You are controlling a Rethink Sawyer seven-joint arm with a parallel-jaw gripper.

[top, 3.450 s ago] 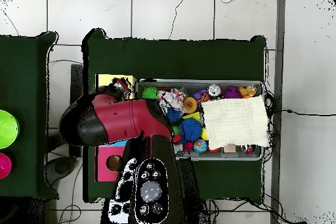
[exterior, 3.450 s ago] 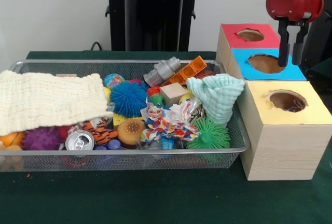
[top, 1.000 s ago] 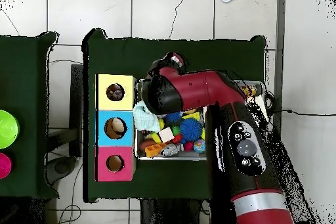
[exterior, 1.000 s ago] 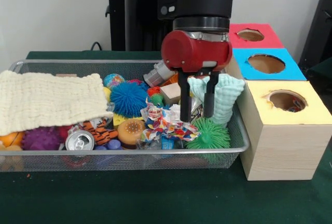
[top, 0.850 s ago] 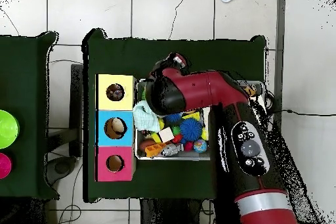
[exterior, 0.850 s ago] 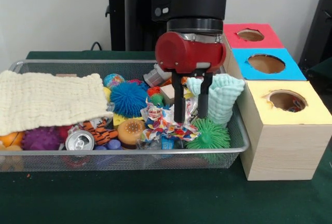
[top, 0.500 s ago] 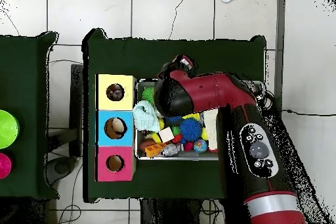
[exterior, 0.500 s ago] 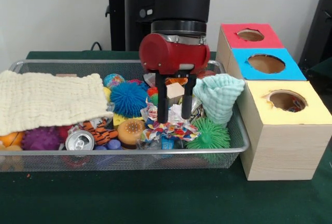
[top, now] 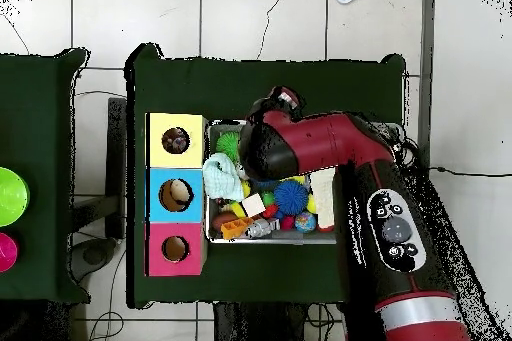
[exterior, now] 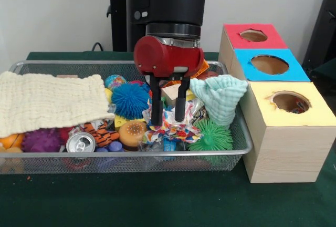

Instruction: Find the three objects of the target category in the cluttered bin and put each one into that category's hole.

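front: we are sliding our gripper [exterior: 167, 119] leftward from the teal cloth [exterior: 219, 99], fingers parted, empty, hovering over the crumpled patterned wrapper [exterior: 169, 124] in the bin [exterior: 126, 161] | overhead: arm [top: 330, 152] is covering the bin's middle; yellow hole [top: 176, 140] is waiting, search continuing.

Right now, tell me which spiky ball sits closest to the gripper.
The blue spiky ball, just beside the open gripper. The green one lies farther off by the bin's front corner; the purple one is farthest.
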